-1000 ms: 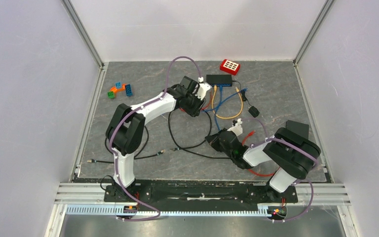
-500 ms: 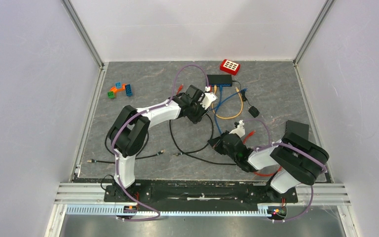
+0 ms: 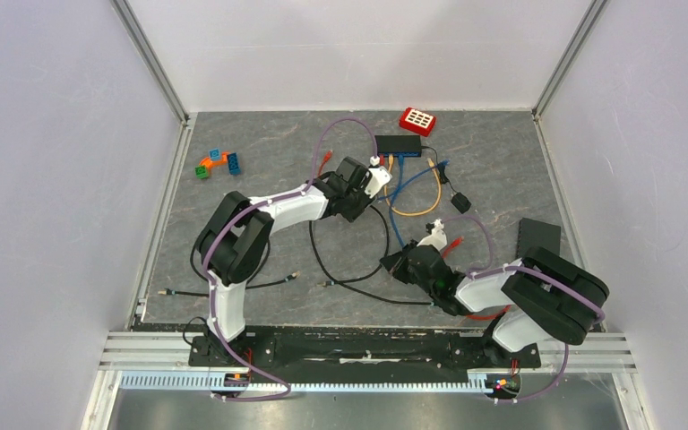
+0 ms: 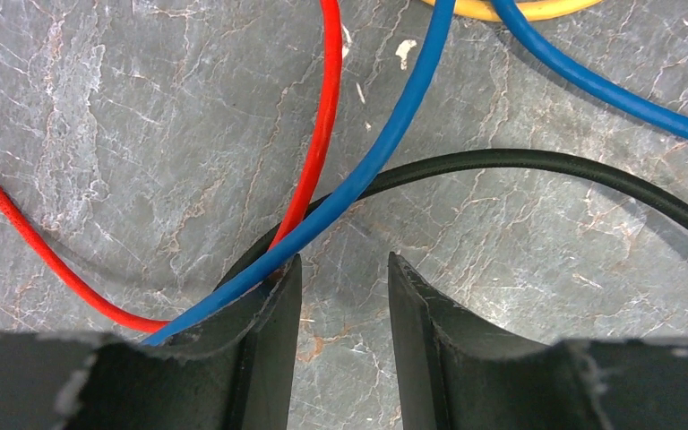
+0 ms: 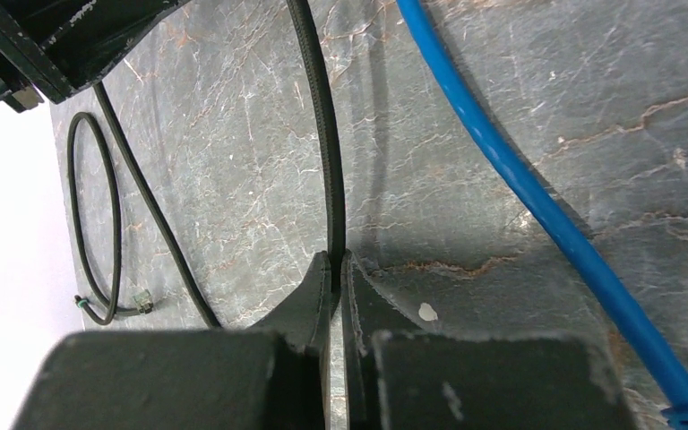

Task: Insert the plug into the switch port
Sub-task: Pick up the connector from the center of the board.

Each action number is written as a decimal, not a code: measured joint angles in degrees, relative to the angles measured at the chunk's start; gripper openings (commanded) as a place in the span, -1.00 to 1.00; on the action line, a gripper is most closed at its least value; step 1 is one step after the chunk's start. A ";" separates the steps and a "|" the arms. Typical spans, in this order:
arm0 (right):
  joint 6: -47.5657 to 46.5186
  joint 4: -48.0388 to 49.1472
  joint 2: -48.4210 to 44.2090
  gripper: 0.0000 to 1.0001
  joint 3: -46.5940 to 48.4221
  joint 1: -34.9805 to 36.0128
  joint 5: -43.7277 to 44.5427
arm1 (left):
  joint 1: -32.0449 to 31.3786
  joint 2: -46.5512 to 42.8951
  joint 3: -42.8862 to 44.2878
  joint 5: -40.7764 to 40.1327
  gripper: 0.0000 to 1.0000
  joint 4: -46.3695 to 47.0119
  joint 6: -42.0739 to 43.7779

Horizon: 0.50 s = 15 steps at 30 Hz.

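Note:
The black switch (image 3: pixel 398 144) lies at the back of the table with a yellow cable (image 3: pixel 412 212) and a blue cable (image 3: pixel 397 191) running from its front. My right gripper (image 3: pixel 389 263) (image 5: pixel 334 260) is shut on a thin black cable (image 5: pixel 325 134), low over the table. That cable loops away to the left. A small plug (image 3: pixel 323 283) (image 5: pixel 141 305) lies loose on the table. My left gripper (image 3: pixel 361 199) (image 4: pixel 340 264) stands open just in front of the switch with only bare table between its fingers. The blue cable (image 4: pixel 385 143) and a red cable (image 4: pixel 327 107) pass beside its left finger.
A red block with white squares (image 3: pixel 417 120) sits behind the switch. A black adapter (image 3: pixel 460 202) and a black box (image 3: pixel 538 235) lie at the right. Coloured bricks (image 3: pixel 216 163) lie at the back left. Another black cable end (image 3: pixel 163 293) rests near the left edge.
My right arm has drawn back toward the near edge, dragging the black cable and reshaping its loop. My left gripper has lowered a little, staying open.

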 measured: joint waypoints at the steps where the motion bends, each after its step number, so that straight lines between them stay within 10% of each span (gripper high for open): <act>1: -0.13 -0.02 0.00 -1.00 0.00 0.04 0.00 | -0.04 0.00 0.00 -0.17 -0.07 -0.02 0.15; 15: -3.43 0.04 -0.31 -1.00 0.00 0.66 -0.09 | -0.46 -7.13 0.31 4.31 -0.01 -0.04 -0.26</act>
